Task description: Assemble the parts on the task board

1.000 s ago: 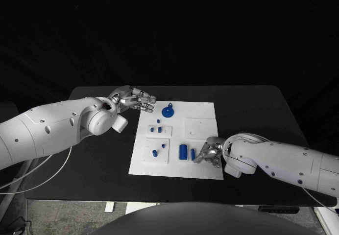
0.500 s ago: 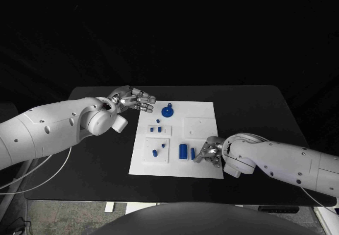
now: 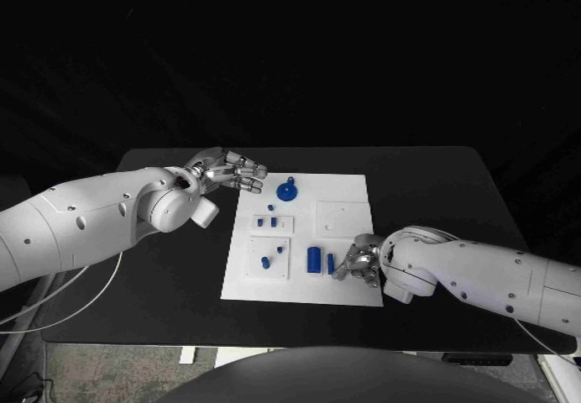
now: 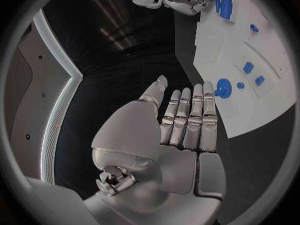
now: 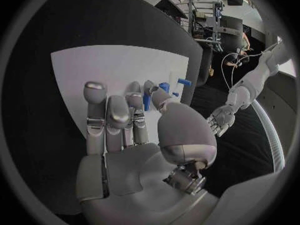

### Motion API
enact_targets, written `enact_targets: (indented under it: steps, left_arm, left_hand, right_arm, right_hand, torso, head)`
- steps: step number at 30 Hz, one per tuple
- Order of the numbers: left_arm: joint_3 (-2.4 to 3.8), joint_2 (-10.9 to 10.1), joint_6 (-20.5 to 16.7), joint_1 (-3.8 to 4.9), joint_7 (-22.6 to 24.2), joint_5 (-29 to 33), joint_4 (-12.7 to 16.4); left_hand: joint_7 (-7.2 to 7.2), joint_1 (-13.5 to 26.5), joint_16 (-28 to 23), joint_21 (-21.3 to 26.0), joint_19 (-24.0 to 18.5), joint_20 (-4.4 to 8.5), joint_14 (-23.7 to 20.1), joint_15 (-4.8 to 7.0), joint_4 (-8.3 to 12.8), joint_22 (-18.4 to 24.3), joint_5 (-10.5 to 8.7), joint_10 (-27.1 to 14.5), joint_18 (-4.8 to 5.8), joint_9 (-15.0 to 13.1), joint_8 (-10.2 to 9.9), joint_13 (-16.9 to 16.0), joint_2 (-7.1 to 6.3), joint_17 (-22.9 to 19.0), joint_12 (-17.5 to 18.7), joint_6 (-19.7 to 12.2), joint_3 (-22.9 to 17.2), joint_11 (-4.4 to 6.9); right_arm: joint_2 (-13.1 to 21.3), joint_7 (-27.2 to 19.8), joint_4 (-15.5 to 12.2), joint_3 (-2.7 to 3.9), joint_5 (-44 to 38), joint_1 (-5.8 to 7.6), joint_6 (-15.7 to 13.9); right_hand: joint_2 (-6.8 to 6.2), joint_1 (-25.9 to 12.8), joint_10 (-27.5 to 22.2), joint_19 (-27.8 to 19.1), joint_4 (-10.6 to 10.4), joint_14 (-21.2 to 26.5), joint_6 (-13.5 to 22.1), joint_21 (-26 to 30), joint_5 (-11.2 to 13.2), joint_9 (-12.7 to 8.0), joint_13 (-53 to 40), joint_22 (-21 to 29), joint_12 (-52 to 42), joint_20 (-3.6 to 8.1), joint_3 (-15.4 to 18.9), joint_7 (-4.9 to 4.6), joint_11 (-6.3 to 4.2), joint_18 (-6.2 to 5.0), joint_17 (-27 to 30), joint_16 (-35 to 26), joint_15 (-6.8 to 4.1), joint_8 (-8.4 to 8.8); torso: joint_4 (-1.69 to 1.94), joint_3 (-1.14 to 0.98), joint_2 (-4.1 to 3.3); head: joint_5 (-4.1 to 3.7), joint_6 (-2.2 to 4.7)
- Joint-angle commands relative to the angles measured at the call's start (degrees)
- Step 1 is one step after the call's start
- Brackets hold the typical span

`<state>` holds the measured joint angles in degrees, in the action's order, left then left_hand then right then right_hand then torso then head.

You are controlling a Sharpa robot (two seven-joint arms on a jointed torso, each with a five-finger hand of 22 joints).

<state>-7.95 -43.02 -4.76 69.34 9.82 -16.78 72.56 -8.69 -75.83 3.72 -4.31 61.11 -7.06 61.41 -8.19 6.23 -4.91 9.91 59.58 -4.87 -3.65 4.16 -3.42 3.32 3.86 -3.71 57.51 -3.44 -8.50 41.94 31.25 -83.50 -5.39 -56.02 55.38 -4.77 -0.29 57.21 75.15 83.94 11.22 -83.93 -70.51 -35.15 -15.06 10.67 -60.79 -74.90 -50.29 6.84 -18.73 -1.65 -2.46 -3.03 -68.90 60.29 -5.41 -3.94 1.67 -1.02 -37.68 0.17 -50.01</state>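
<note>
White against the black table (image 3: pixel 448 180), the task board (image 3: pixel 342 186) lies flat in the middle with its small blue parts spread over it. A round blue part with a knob (image 3: pixel 287 191) sits near the far edge, 2 little blue pieces (image 3: pixel 268 222) stand side by side in a raised square below it, and a thicker blue cylinder (image 3: pixel 314 258) lies toward the near edge with a thin blue peg (image 3: pixel 329 264) just beside it. The left hand (image 3: pixel 227 170) hangs over the bare table just off the board's far left corner, fingers straight and close together, palm empty, touching nothing; the left wrist view shows the same flat, unloaded hand (image 4: pixel 181 120) with the round part beyond its fingertips. The right hand (image 3: pixel 359 260) is down at the board's near right edge, fingers bent over the surface next to the thin peg. From the right wrist view its fingers (image 5: pixel 115 115) lie over the white plate with blue pieces just past them, and I cannot tell whether it grips anything.
</note>
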Motion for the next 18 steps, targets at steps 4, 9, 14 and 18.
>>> enact_targets:
  steps: [4,9,14,18]
  left_arm:
    - [0.03,0.1,1.0,0.03,0.2,-0.2,0.1]
    - [0.03,0.1,1.0,0.02,0.2,-0.2,0.1]
    - [0.03,0.1,1.0,0.02,0.2,-0.2,0.1]
    - [0.03,0.1,1.1,0.02,0.2,-0.2,0.1]
  left_hand:
    - [-0.03,0.1,-0.2,-0.3,0.3,-0.22,-0.2,-0.02,-0.4,0.1,0.17,-0.3,-0.49,0.0,0.2,0.1,0.33,0.0,-0.3,-0.6,0.0,-0.23]
    - [-0.03,0.1,-0.2,-0.3,0.3,-0.22,-0.2,-0.02,-0.4,0.1,0.17,-0.3,-0.49,0.0,0.2,0.1,0.33,0.0,-0.3,-0.6,0.0,-0.23]
    - [-0.04,0.0,-0.2,-0.3,0.2,-0.23,-0.3,-0.03,-0.4,0.1,0.18,-0.3,-0.49,0.0,0.2,0.1,0.33,0.0,-0.3,-0.6,0.0,-0.23]
    - [-0.04,0.0,-0.2,-0.3,0.2,-0.23,-0.3,-0.03,-0.4,0.1,0.18,-0.3,-0.49,0.0,0.2,0.1,0.33,0.0,-0.3,-0.6,0.0,-0.23]
  right_arm:
    - [0.5,-0.5,0.1,-0.20,1.3,-0.22,2.7]
    - [0.8,-2.1,-0.1,-0.20,2.1,-0.22,2.6]
    - [1.2,-3.7,-0.4,-0.19,2.7,-0.22,1.9]
    - [1.6,-4.6,-0.7,-0.18,3.2,-0.22,1.4]
  right_hand:
    - [-2.23,0.5,-0.5,0.3,-0.9,0.0,0.5,1.2,-1.8,-0.7,0.4,-3.6,0.5,-0.05,4.2,-0.50,-0.13,0.18,0.3,-0.5,-0.09,0.30]
    - [-3.90,1.9,-1.0,0.1,-3.1,0.1,1.4,2.3,-3.4,-1.4,0.7,-3.4,0.9,-0.20,7.7,-0.91,0.15,0.00,0.5,-1.0,0.06,0.29]
    - [-5.19,3.1,-1.1,0.2,-6.2,0.1,1.7,2.7,-3.8,-1.8,1.0,-3.5,0.8,-0.25,9.1,-1.08,0.26,-0.13,0.4,-1.2,0.08,0.31]
    - [-5.23,3.7,-1.1,0.3,-7.3,0.1,1.8,2.8,-4.0,-1.8,1.0,-3.5,0.8,-0.23,10.4,-1.10,0.27,-0.14,0.3,-1.4,0.07,0.30]
  torso:
    - [-0.03,-0.01,0.00]
    - [-0.04,-0.06,-0.02]
    - [-0.06,-0.05,-0.01]
    - [-0.06,-0.03,-0.02]
  head:
    - [0.11,0.01]
    - [0.08,0.01]
    - [0.08,0.01]
    - [0.07,0.01]
